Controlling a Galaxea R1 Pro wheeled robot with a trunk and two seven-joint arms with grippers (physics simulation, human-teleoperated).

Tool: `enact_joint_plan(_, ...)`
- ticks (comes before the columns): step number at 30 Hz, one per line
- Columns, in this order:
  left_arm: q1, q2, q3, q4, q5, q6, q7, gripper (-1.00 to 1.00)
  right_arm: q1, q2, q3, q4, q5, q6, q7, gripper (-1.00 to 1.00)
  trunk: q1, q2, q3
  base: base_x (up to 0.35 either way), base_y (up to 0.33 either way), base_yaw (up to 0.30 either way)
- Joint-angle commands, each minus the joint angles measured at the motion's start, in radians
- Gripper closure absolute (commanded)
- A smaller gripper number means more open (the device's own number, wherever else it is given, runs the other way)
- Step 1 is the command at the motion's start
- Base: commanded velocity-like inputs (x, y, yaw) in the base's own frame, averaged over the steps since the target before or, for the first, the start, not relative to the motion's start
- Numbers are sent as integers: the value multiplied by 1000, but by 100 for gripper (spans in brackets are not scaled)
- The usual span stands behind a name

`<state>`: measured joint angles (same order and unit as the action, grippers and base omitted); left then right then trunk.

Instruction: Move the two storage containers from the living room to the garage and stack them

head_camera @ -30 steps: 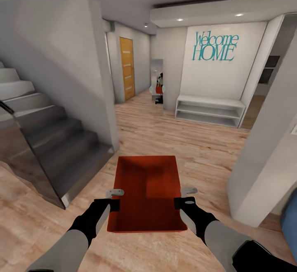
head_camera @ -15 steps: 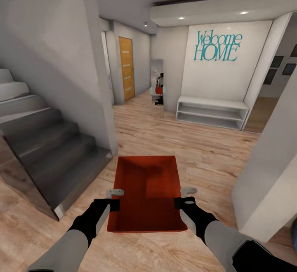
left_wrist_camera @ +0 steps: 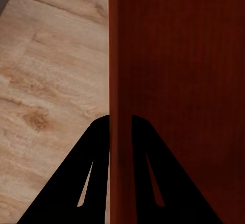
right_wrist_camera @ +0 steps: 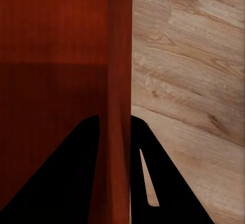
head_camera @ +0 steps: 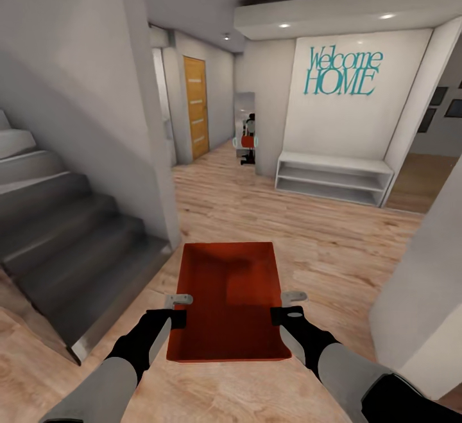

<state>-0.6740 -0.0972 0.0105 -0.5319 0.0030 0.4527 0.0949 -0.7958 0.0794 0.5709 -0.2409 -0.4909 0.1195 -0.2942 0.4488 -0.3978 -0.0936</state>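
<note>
I had one orange-red bin (head_camera: 228, 301) held out in front of me over the wood floor (head_camera: 308, 230), both arms on it. Left fingers (head_camera: 172, 309) pinched the bin's left wall; in the wrist cam the wall ran straight between the two black fingers (left_wrist_camera: 97, 163). Right fingers (head_camera: 287, 305) did the same on the right wall, one finger (right_wrist_camera: 145, 168) outside & one inside. Bin was empty, approx level. Grey stairs (head_camera: 70, 230) sat to my left, white shelf (head_camera: 333, 178) under the teal "Welcome HOME" lettering (head_camera: 343, 71) ahead on the right, orange-brown door (head_camera: 196, 107) down the hall
</note>
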Motion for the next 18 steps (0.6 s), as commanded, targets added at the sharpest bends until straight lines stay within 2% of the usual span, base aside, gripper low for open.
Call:
enact_joint_plan(1, -1, -1, 6, -4, -34, -57, 9, 100, 0, 0, 10, 0, -25, 6, -7, 100, 1, -2, -2, 322, 0, 0)
enact_joint_plan(18, -1, -1, 7, -3, -33, -57, 9, 100, 0, 0, 10, 0, -25, 6, -7, 100, 1, -2, -2, 322, 0, 0)
